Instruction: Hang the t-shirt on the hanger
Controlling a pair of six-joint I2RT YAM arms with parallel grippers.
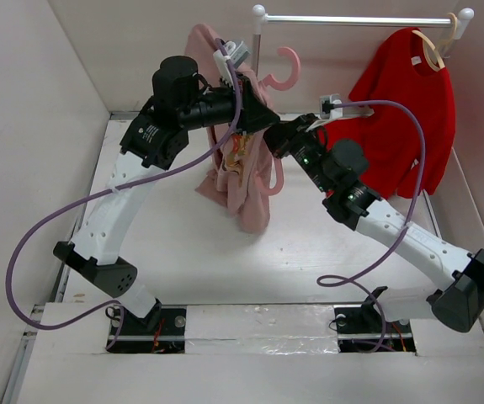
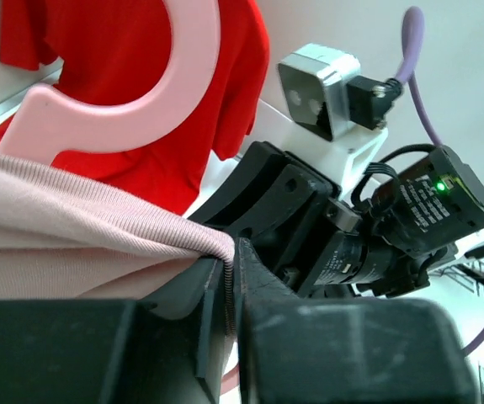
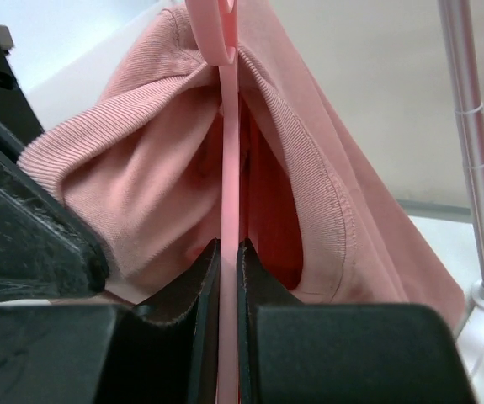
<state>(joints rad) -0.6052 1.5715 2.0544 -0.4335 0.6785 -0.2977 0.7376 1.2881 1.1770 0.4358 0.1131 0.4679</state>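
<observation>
The dusty-pink t-shirt (image 1: 240, 172) hangs bunched in the air above the table's far middle, its cartoon graphic partly showing. The pink hanger (image 1: 285, 77) sticks its hook out to the right of the shirt's upper part. My left gripper (image 1: 257, 108) is shut on the shirt's ribbed collar edge (image 2: 132, 220), with the hanger's hook (image 2: 149, 101) just above. My right gripper (image 1: 288, 139) is shut on the hanger's thin bar (image 3: 229, 252), which runs up between the jaws into the shirt's neck opening (image 3: 309, 168). The two grippers are close together, side by side.
A white clothes rail (image 1: 355, 18) stands at the back, its pole (image 3: 469, 135) right of the shirt. A bright red t-shirt (image 1: 410, 109) hangs from it on a beige wooden hanger (image 1: 433, 46). Walls close in the table on left and right.
</observation>
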